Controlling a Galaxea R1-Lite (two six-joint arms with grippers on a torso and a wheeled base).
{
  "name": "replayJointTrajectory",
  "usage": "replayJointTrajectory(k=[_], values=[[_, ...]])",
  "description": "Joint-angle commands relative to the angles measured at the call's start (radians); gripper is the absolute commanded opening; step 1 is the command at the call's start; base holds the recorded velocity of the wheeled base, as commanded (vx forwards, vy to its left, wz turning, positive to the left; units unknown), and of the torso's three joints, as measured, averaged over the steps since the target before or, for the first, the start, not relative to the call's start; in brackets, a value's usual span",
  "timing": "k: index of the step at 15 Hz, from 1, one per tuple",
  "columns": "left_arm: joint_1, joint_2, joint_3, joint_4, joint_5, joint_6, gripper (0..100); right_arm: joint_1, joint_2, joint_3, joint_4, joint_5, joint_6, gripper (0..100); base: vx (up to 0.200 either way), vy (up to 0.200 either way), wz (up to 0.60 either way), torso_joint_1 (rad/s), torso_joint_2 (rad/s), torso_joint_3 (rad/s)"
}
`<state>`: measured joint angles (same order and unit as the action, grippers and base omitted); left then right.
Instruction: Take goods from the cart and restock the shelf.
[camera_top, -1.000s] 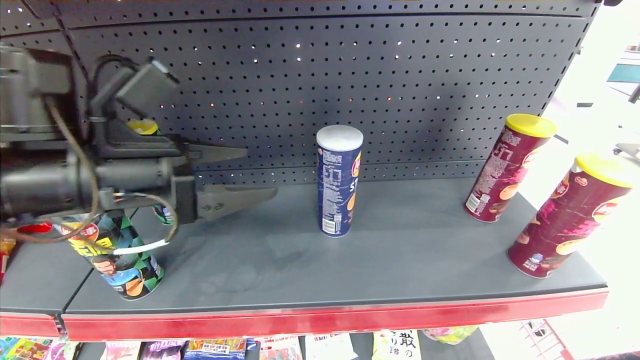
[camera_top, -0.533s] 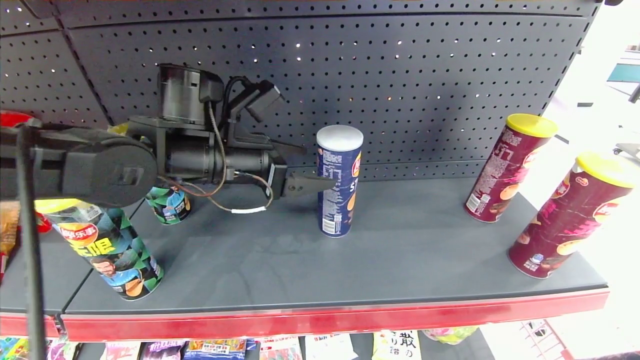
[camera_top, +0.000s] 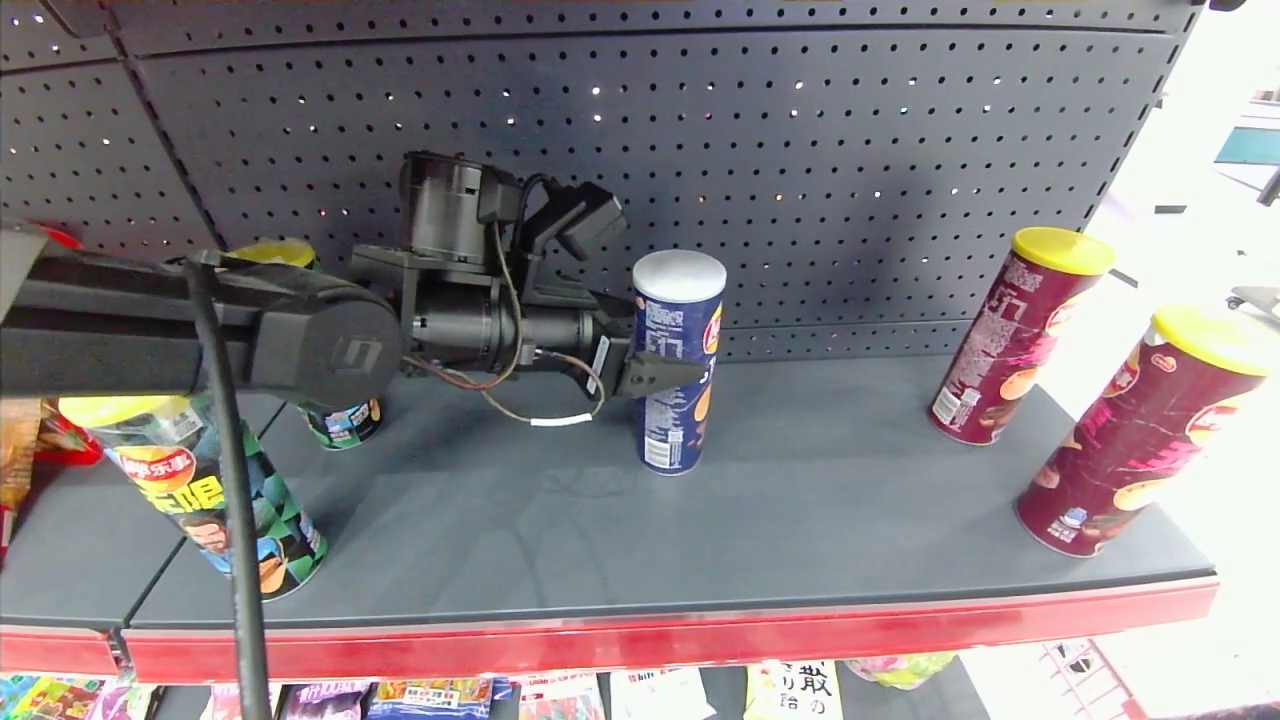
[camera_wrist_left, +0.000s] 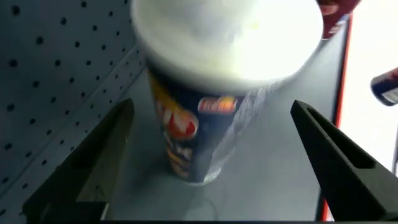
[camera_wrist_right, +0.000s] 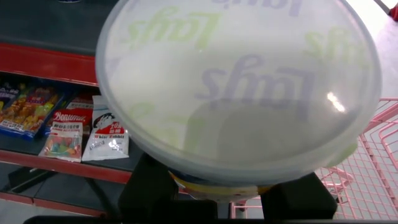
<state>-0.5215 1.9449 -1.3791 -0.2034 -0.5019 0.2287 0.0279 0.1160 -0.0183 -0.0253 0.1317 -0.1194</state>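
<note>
Maroon yellow-lidded cardboard can (camera_top: 1010, 340) stands far right, with a second maroon can (camera_top: 1140, 435) nearer the front. Green-patterned yellow-lidded can (camera_top: 215, 500) stands front-left, a smaller-looking green can (camera_top: 345, 422) behind it. Coloured snack packets (camera_top: 560, 695) lie below.

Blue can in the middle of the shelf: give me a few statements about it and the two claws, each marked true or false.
1. The blue can stands upright on the shelf. True.
2. The left claw is shut on the blue can. False: its fingers are open, one on each side of the can.
3. The blue can has a yellow lid. False: its lid is white; the yellow lids are on the two maroon cans farther right.
4. The right claw holds a clear-lidded can. True.
</note>
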Motion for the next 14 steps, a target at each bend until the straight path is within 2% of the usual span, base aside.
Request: replayJointTrajectory(k=[1,4,6,8,10,11,14], values=[[-0.020,0.012,-0.017,-0.002,0.031,-0.003,100,-0.003,0.002,0.000,-0.001,0.000,0.000,0,0.000,0.000,0.00,0.000,0.00,0.000],[-0.045,0.028,-0.054,-0.002,0.046,-0.005,100,-0.003,0.001,0.000,-0.001,0.000,0.003,0,0.000,0.000,0.00,0.000,0.00,0.000],[-0.074,0.040,-0.081,-0.001,0.100,-0.012,100,-0.005,-0.001,0.000,-0.001,0.000,0.003,0,0.000,0.000,0.00,0.000,0.00,0.000],[-0.100,0.046,-0.092,-0.004,0.157,-0.054,100,-0.005,-0.002,0.000,-0.001,-0.007,0.004,0,0.000,0.000,0.00,0.000,0.00,0.000],[-0.118,0.065,-0.116,-0.007,0.232,-0.057,100,-0.005,-0.010,0.000,-0.001,-0.007,0.015,0,0.000,0.000,0.00,0.000,0.00,0.000],[-0.120,0.065,-0.118,-0.007,0.233,-0.057,100,-0.005,-0.010,0.000,-0.001,-0.007,0.015,0,0.000,0.000,0.00,0.000,0.00,0.000],[-0.134,0.101,-0.146,-0.034,0.321,-0.063,100,-0.005,-0.018,0.000,-0.001,-0.020,0.018,0,0.000,0.000,0.00,0.000,0.00,0.000]])
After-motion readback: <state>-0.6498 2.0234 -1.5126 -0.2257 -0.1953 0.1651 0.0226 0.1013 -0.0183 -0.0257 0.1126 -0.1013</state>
